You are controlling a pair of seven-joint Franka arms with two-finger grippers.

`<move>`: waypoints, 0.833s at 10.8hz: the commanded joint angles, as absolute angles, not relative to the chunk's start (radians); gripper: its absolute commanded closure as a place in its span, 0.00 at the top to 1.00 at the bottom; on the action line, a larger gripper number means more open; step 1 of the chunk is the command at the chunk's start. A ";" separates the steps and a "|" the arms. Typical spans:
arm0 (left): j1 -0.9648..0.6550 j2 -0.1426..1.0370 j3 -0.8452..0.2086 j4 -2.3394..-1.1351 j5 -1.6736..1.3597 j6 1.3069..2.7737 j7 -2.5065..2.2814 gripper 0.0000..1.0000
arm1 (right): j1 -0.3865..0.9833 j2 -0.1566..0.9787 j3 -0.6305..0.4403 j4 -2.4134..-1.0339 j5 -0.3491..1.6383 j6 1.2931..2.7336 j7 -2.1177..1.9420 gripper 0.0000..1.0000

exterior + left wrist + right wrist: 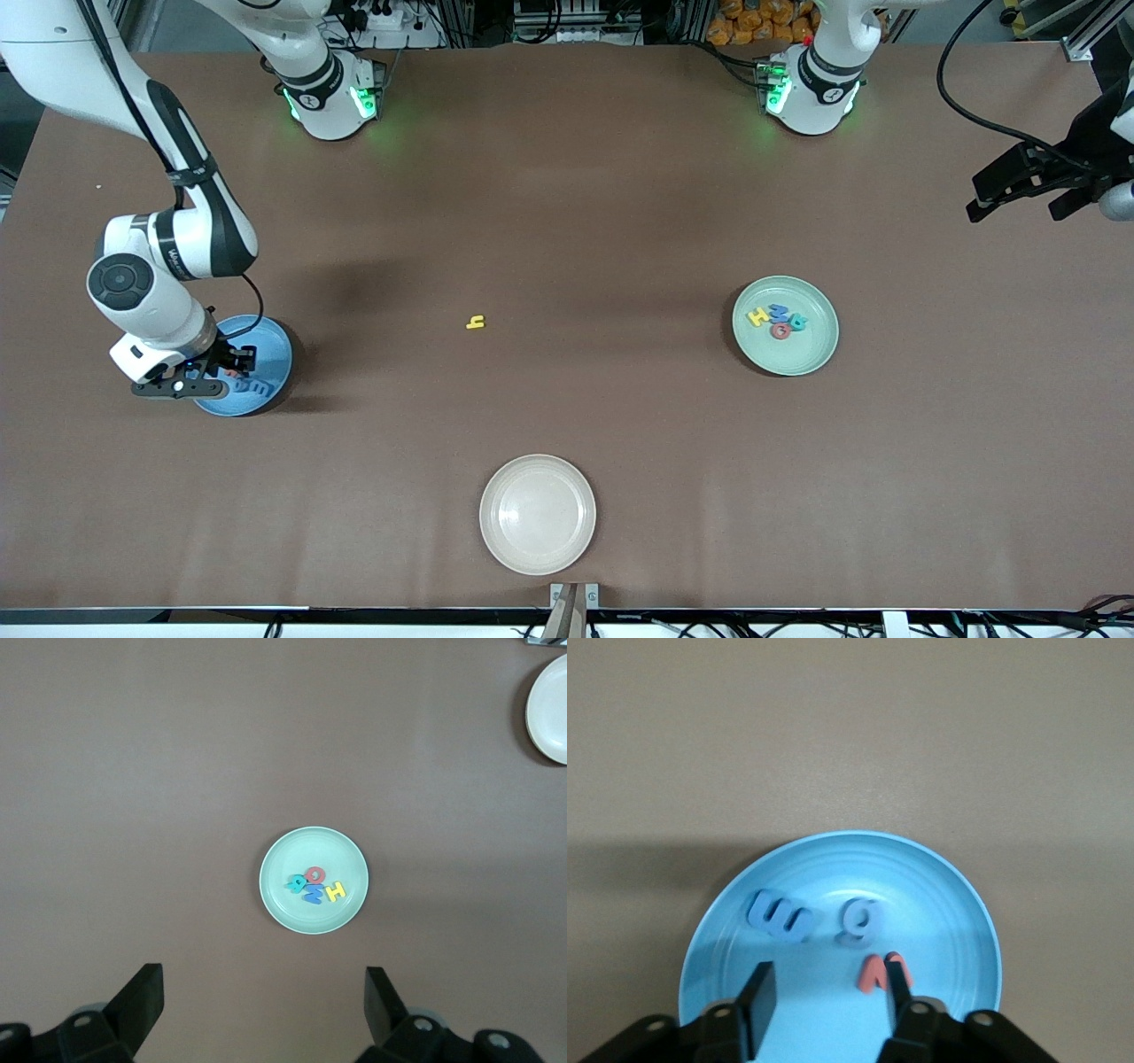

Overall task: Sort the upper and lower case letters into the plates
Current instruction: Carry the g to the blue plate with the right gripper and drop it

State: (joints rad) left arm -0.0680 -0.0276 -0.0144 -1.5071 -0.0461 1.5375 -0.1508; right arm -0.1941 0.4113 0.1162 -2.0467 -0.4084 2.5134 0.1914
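My right gripper [232, 361] hangs low over the bright blue plate [270, 341], jaws apart with nothing between them. In the right wrist view a red letter [877, 972] lies on the blue plate [939, 904] right at one fingertip [897, 979]. Two blue letters, one [778, 914] and the other [858, 921], lie side by side in the same plate. The mint green plate [802, 354] holds several letters: yellow [758, 316], blue [780, 312], teal [798, 322] and red [780, 331]. A yellow letter [476, 322] lies alone on the table between the two plates. My left gripper [1014, 210] waits open, high over the left arm's end of the table.
A cream-white plate [538, 514] stands empty near the table's front edge, nearer to the camera than the lone yellow letter. It also shows at a corner of the left wrist view as a pale plate [549, 709]. The brown table surface [567, 177] spreads bare between the arm bases.
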 commanded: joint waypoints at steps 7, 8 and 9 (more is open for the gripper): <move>-0.101 -0.038 0.015 -1.505 0.025 1.566 -0.050 1.00 | 0.061 0.407 0.084 -2.022 -0.193 2.499 0.584 1.00; -0.101 -0.037 0.015 -1.503 0.006 1.572 -0.061 1.00 | 0.099 0.408 0.084 -2.022 -0.193 2.499 0.688 1.00; -0.103 -0.037 0.015 -1.502 0.005 1.578 -0.066 1.00 | 0.148 0.407 0.086 -2.007 -0.192 2.496 0.812 1.00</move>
